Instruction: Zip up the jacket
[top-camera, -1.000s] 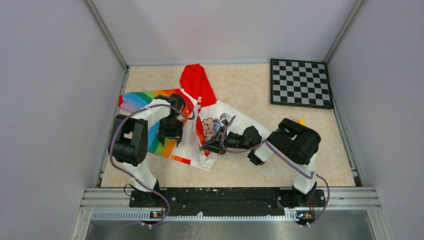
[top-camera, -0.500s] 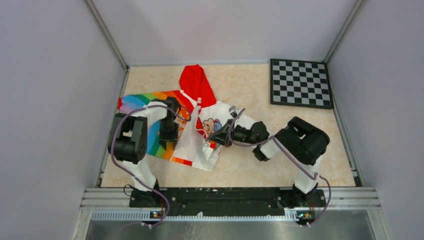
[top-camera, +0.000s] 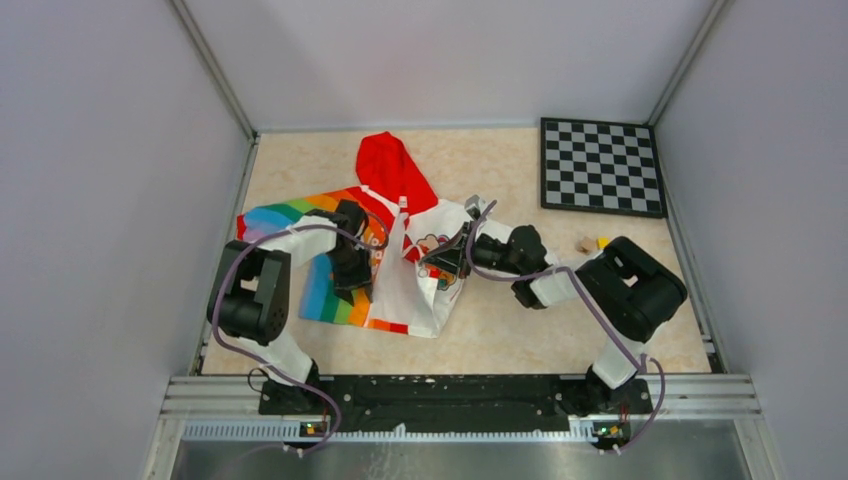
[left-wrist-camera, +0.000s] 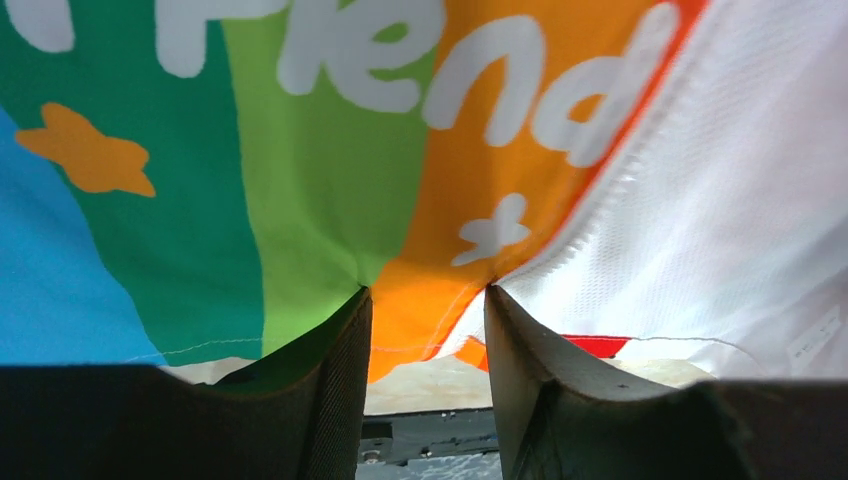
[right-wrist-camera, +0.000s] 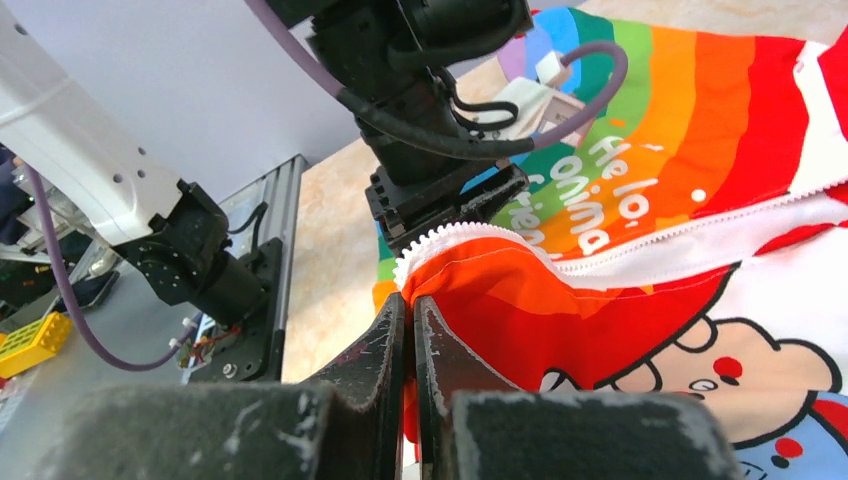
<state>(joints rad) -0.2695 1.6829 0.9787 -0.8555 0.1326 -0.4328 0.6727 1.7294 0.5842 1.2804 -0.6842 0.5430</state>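
The jacket (top-camera: 415, 300) lies open on the table, red hood (top-camera: 393, 165) at the far end, rainbow half (top-camera: 300, 215) on the left, white bear-print half on the right. My left gripper (top-camera: 358, 285) points down onto the rainbow half near the front edge. In the left wrist view its fingertips (left-wrist-camera: 428, 292) stand apart and press on the orange stripe (left-wrist-camera: 470, 160) beside the white lining. My right gripper (top-camera: 440, 265) is shut on the jacket's red edge (right-wrist-camera: 520, 300), lifted a little, with white zipper teeth (right-wrist-camera: 450, 240) just above the tips (right-wrist-camera: 410, 300).
A black-and-white checkerboard (top-camera: 602, 167) lies at the back right. A small yellow and tan object (top-camera: 592, 243) sits by the right arm. Grey walls close in the table on three sides. The left arm's wrist (right-wrist-camera: 440, 150) stands close in front of my right gripper.
My right gripper has carried the jacket's edge back and to the right. My left gripper has slid nearer and right along the rainbow half, and its jaws have narrowed.
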